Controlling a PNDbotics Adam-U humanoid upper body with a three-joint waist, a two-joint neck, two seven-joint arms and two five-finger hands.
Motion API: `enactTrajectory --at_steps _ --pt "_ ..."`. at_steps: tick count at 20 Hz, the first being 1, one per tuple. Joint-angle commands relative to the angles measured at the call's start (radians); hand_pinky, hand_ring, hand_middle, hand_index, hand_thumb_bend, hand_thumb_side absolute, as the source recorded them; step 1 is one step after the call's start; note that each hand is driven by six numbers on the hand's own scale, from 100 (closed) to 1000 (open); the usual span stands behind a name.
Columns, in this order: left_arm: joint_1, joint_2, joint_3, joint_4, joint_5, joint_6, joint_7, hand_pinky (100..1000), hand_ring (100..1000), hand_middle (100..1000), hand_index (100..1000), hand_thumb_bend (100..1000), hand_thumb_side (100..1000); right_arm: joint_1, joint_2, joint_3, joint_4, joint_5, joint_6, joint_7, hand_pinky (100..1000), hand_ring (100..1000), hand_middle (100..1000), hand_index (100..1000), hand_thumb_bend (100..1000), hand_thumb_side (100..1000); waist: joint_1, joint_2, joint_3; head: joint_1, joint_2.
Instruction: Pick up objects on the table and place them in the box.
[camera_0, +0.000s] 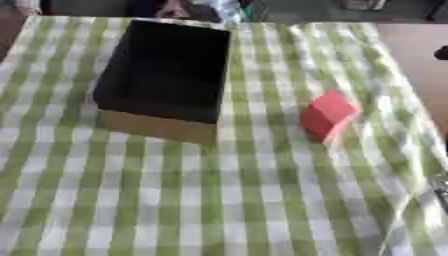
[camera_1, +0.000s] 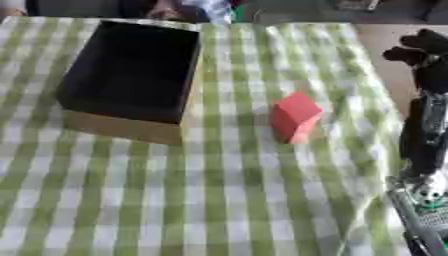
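A red block (camera_1: 294, 118) lies on the green-and-white checked cloth, right of the middle. To its left stands the box (camera_0: 157, 126), with tan outer walls and a dark inside in which I see nothing. My right hand (camera_1: 418, 48) hangs at the right edge, beyond the cloth's side, to the right of the block and farther back. It is open, its black fingers relaxed and holding nothing. Its black forearm (camera_1: 423, 131) runs down to the lower right corner. My left hand is in no view.
The checked cloth (camera_0: 175, 200) doesn't cover the whole table. The cloth's right edge (camera_1: 385, 95) runs just left of my right arm. Bare brown table top shows past that edge.
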Motion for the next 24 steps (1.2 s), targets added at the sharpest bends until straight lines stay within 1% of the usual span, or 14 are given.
enactTrajectory --at_steps 1,2,4,6,7,9,11,13,14,15,16,17,21,24 --pt "-0.008 0.023 0.002 -0.018 0.006 0.001 -0.003 812 530 644 772 218 765 -0.001 -0.043 -0.011 -0.016 -0.004 -0.003 0.009 762 644 677 797 100 863 -0.013 -0.029 0.0 0.004 0.006" --pt "-0.008 0.024 0.002 -0.018 0.006 0.001 -0.003 812 530 644 771 218 765 -0.002 -0.055 -0.012 -0.016 -0.002 -0.004 0.012 763 649 682 801 100 855 -0.013 -0.03 0.0 0.004 0.008" --pt "-0.006 0.025 0.001 -0.018 0.006 0.001 -0.004 812 530 645 771 217 765 -0.005 -0.106 -0.019 -0.016 0.013 -0.003 0.021 763 663 696 812 100 837 -0.014 -0.03 0.001 0.006 0.013" --pt "-0.004 0.028 0.001 -0.018 0.005 0.0 -0.004 812 530 645 771 217 764 -0.013 -0.18 -0.029 -0.016 0.039 0.002 0.034 763 673 706 818 100 821 -0.014 -0.031 0.002 0.008 0.016" --pt "-0.003 0.029 0.001 -0.018 0.005 0.0 -0.004 812 530 645 772 218 764 -0.018 -0.23 -0.032 -0.016 0.057 0.008 0.049 765 687 719 826 100 787 -0.014 -0.031 0.002 0.007 0.018" --pt "-0.002 0.03 -0.001 -0.018 0.005 -0.001 -0.006 812 530 645 771 217 765 -0.028 -0.33 -0.035 -0.016 0.096 0.032 0.092 768 707 738 839 100 762 -0.015 -0.03 0.002 0.004 0.02" --pt "-0.001 0.03 -0.003 -0.018 0.004 0.0 -0.008 812 529 646 771 216 766 -0.038 -0.416 -0.033 -0.016 0.136 0.065 0.151 769 729 755 850 100 751 -0.014 -0.029 0.003 0.0 0.022" --pt "0.0 0.029 -0.005 -0.018 0.004 0.0 -0.011 812 529 646 771 214 766 -0.05 -0.481 -0.03 -0.016 0.173 0.094 0.209 771 746 772 865 100 746 -0.013 -0.026 0.004 -0.003 0.024" --pt "0.0 0.029 -0.005 -0.018 0.004 -0.001 -0.012 812 529 646 771 214 766 -0.057 -0.51 -0.028 -0.016 0.194 0.106 0.236 772 759 779 880 100 673 -0.011 -0.025 0.005 -0.004 0.025" --pt "0.001 0.029 -0.006 -0.018 0.005 -0.002 -0.013 812 529 646 771 214 766 -0.064 -0.538 -0.026 -0.016 0.218 0.112 0.263 772 764 794 885 100 750 -0.01 -0.023 0.006 -0.005 0.026" --pt "0.001 0.029 -0.006 -0.018 0.005 -0.002 -0.014 812 529 646 771 214 766 -0.072 -0.563 -0.023 -0.016 0.24 0.117 0.287 772 768 799 890 100 750 -0.009 -0.022 0.007 -0.006 0.026" --pt "0.001 0.03 -0.007 -0.018 0.004 -0.003 -0.014 812 529 646 771 213 766 -0.081 -0.592 -0.019 -0.016 0.263 0.12 0.311 774 788 821 912 100 769 -0.008 -0.02 0.008 -0.008 0.026" --pt "0.0 0.029 -0.01 -0.018 0.005 -0.003 -0.018 812 529 647 771 213 766 -0.124 -0.687 -0.002 -0.016 0.338 0.122 0.411 782 825 859 957 100 786 -0.006 -0.017 0.011 -0.019 0.023" --pt "-0.001 0.029 -0.013 -0.018 0.006 -0.002 -0.022 812 528 647 771 212 766 -0.15 -0.74 0.018 -0.016 0.371 0.114 0.508 800 856 889 1000 100 764 -0.007 -0.017 0.014 -0.027 0.017"
